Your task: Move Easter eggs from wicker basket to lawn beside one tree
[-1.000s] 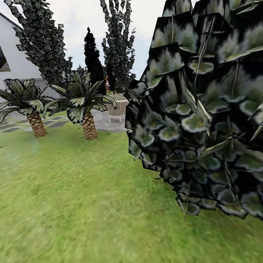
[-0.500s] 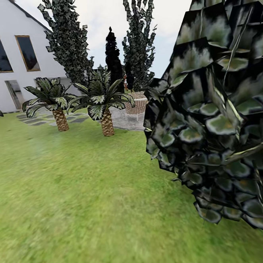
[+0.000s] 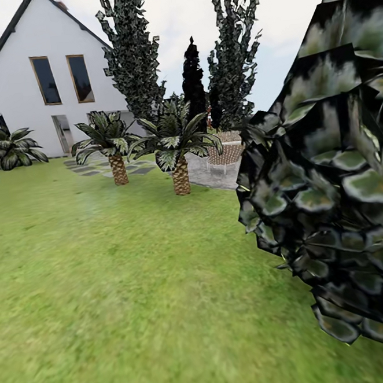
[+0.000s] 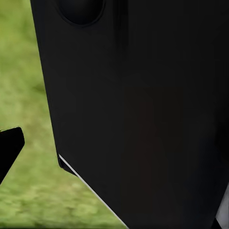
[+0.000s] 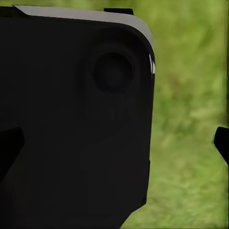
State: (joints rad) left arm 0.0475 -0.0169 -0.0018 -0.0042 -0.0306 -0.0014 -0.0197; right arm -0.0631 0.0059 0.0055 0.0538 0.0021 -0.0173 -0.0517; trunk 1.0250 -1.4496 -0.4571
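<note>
The lawn (image 3: 106, 280) spreads out in front of me in the head view, mottled green and flat. The Easter eggs and the wicker basket are out of view. In the right wrist view my right gripper (image 5: 114, 143) is open: its two dark fingertips (image 5: 9, 148) stand far apart at opposite edges, in front of a black part of my body, with grass beyond. In the left wrist view my left gripper (image 4: 114, 148) has one dark fingertip (image 4: 9, 148) out at the edge, over grass and a black body panel, with nothing held.
A big dark leafy bush (image 3: 331, 191) stands close on the right. Two short palms (image 3: 178, 152) (image 3: 113, 149) edge a paved patch with a pale woven piece (image 3: 226, 152). Behind them are tall leafy trees (image 3: 133, 57), a near-black conical tree (image 3: 193, 75) and a white house (image 3: 38, 94).
The whole head view has swung left, so the camera has turned. More of the house shows, and the bush and palms sit further right in the picture.
</note>
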